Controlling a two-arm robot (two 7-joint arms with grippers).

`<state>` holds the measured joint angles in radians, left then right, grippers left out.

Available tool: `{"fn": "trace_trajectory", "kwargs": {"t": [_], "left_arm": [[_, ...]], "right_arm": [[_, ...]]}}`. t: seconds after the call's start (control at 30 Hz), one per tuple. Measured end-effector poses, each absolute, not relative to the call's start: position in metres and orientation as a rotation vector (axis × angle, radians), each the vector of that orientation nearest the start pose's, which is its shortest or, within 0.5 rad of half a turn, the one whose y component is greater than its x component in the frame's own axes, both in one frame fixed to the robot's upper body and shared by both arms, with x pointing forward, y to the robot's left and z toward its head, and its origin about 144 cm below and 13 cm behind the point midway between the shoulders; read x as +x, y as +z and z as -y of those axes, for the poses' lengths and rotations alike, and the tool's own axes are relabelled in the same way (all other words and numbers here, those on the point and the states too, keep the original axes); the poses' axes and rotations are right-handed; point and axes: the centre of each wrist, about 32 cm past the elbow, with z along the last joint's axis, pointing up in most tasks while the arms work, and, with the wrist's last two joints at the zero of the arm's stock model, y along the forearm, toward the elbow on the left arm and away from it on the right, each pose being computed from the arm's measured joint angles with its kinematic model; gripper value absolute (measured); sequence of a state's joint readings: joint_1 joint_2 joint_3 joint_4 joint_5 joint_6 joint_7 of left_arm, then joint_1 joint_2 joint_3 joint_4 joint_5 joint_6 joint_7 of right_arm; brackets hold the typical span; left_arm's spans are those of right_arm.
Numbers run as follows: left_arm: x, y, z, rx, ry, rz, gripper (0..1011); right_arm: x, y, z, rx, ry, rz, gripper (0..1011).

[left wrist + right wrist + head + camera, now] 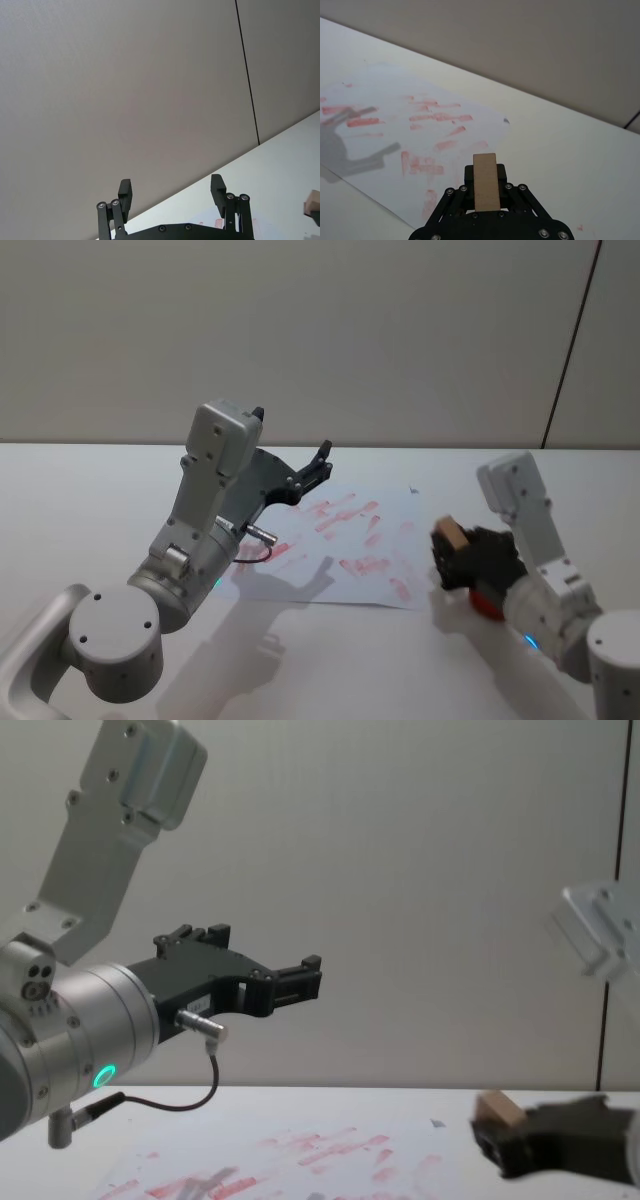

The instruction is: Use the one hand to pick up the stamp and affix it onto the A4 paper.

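No legible text, labels, brands or numbers anywhere. Red marks (pixel 365 565) on the A4 paper (pixel 396 508) are just smeared blocks, no readable characters.

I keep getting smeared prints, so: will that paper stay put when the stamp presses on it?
Probably not firmly: the A4 paper lies loose on the smooth table, nothing pinning it, so a sideways push may slide it. Thin, likely floppy.

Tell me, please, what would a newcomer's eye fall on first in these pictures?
The paper, smeared with red marks, lies on the table. Just right of it, the right gripper is shut on the wooden stamp. The left gripper hangs open and empty over the paper.
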<state>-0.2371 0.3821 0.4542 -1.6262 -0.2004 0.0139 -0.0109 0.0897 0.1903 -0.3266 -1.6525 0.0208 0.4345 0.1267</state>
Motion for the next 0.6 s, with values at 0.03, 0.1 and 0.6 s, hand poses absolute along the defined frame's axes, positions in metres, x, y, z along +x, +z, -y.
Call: {"fn": "trace_trajectory", "kwargs": {"t": [0.03, 0.1, 0.6], "left_arm": [[0.492, 1.204, -0.198, 0.061, 1.124, 0.268, 1002], [0.492, 1.204, -0.198, 0.061, 1.124, 0.268, 1002], [0.492, 1.204, -0.198, 0.061, 1.124, 0.268, 1003]], "right_arm": [[0.469, 1.181, 0.173, -0.373, -1.129, -0.058, 220], [0.472, 1.183, 0.169, -0.357, -1.114, -0.05, 220], [0.5, 1.186, 0.146, -0.39, -0.986, -0.037, 220]]}}
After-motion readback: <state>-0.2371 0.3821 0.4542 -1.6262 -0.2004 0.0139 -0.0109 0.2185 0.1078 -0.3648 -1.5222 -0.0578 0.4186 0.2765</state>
